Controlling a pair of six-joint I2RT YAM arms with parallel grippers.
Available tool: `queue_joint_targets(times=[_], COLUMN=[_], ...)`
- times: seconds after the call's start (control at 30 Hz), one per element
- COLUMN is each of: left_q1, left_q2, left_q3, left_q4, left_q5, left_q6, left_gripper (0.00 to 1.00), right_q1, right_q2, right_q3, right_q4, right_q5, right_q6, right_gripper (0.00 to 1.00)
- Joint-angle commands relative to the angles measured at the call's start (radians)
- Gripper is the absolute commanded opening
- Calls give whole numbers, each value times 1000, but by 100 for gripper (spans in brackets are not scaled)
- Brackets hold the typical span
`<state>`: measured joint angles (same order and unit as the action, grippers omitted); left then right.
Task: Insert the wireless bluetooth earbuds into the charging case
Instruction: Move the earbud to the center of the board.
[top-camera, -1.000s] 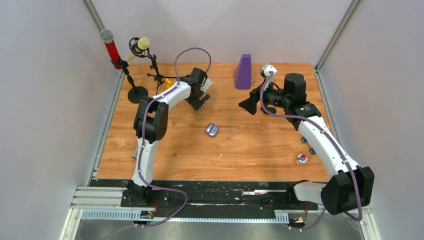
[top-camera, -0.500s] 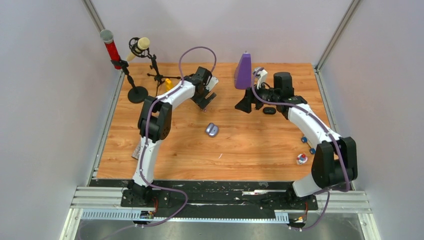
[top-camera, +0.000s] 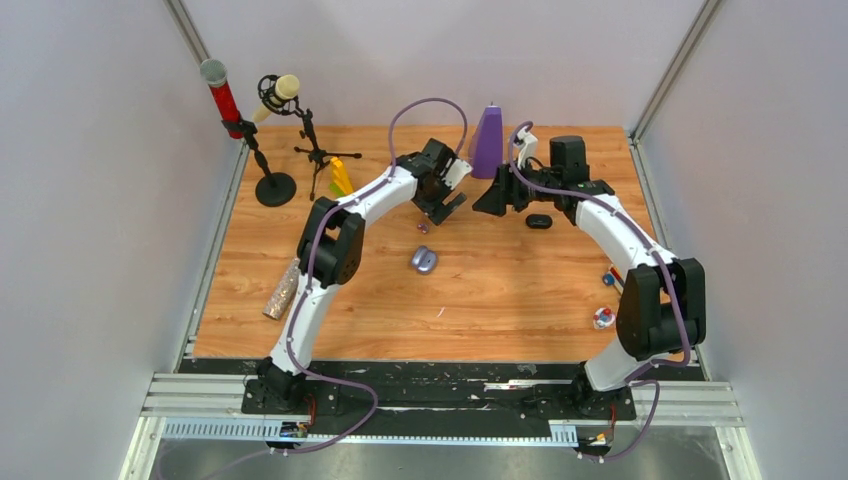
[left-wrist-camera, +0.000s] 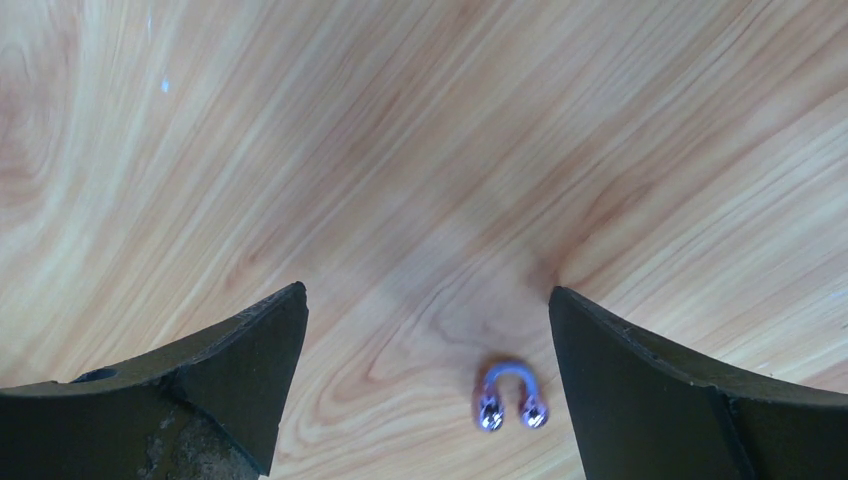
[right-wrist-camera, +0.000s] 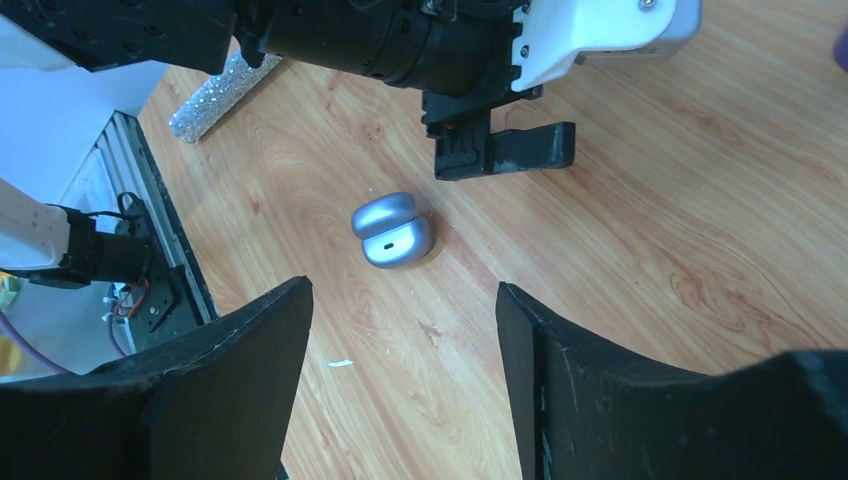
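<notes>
Jaws of L gripper stand wide apart w/ nothing held. One pale purple earbud lies on the wood table betw its fingers, nearer one finger than the other, touching neither. R gripper jaws are also apart, nothing betw them, only bare table. Pale purple charging case sits ahead of R's tips, well apart from them and near L's fingers. Can't tell if its lid is up. Black case lies just beside R gripper.

Step in hand, as I judge it: pick-up of the purple bud, not in a case yet. Next move prob calls for L to centre over the bud, drop to table level and pinch gently. Bud is tiny and glossy, so it's likely to squirt out. R prob needs to steady or open the case.
</notes>
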<state>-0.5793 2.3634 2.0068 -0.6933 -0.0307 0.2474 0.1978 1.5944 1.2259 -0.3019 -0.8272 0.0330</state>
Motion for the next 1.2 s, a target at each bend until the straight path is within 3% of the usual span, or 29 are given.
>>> queue_joint_targets(times=[0.0,0.13,0.3,0.57,1.17], left_q1=[2,47,65,68,41], left_q2=[32,-75,-224,-323,-104], left_q3=[123,81,-129,-316,-160], left_q4=[-54,-33,-16,30,-10], left_q5=[38,41,-13,16,34], left_q6=[-57,-60,23,34,-15], left_gripper=[99,100,99,98,93], right_q1=[-31,-33,-33,-34,-33], right_q2=[-12,-4,18,4,-57], right_q3=[5,-10,-6,-22,-37], right_q4=[4,7,11,14,17], right_q5=[-69,-80,-110,-118,-104], right_q6=[34,33,48,43,28], right_gripper=[68,68,67,67,67])
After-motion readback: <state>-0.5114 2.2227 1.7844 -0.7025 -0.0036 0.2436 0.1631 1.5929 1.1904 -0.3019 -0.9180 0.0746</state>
